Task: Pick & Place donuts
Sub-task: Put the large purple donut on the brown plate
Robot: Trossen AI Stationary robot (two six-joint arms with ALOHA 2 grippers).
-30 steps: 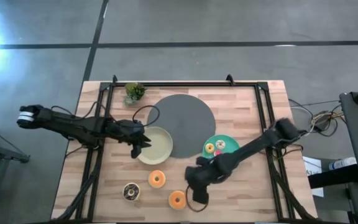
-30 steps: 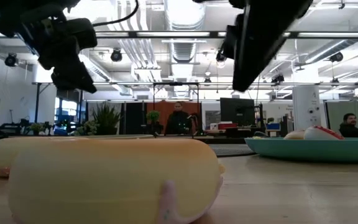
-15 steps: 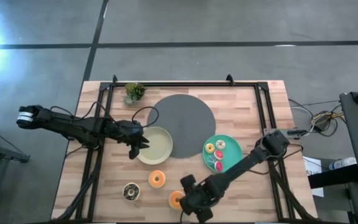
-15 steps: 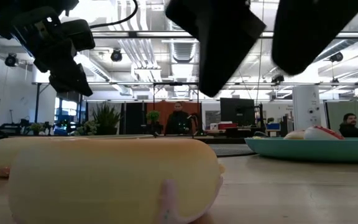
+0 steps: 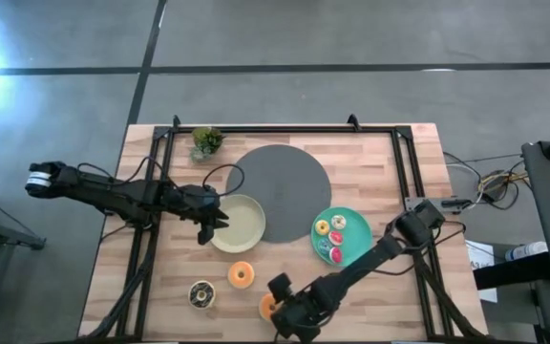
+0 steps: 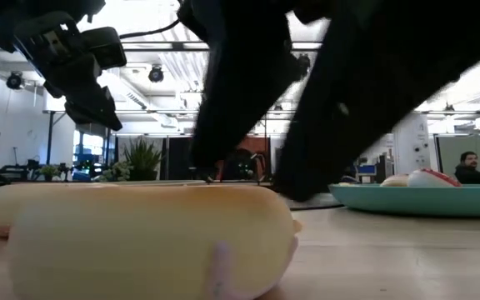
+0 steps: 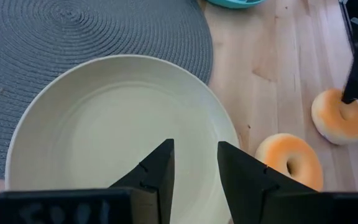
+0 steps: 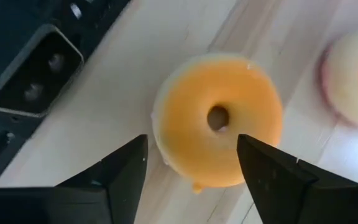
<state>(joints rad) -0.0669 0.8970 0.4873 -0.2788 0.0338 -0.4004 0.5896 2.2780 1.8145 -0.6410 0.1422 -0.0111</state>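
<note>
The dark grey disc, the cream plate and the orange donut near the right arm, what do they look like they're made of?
Dark grey disc: looks woven, probably fibre or cord, going by its concentric ribbed rings; matte.
Cream plate: smooth and evenly coloured with a soft sheen, likely plastic or glazed ceramic; can't tell which.
Orange donut: smooth moulded surface with a tiny drip at its edge, probably plastic or rubber.

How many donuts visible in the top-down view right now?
8. Five on the teal plate: yellow donut, white donut, blue donut, two red donuts. Three on the table: orange donut, chocolate donut, and a second orange one partly under the right gripper. More may be hidden.
</note>
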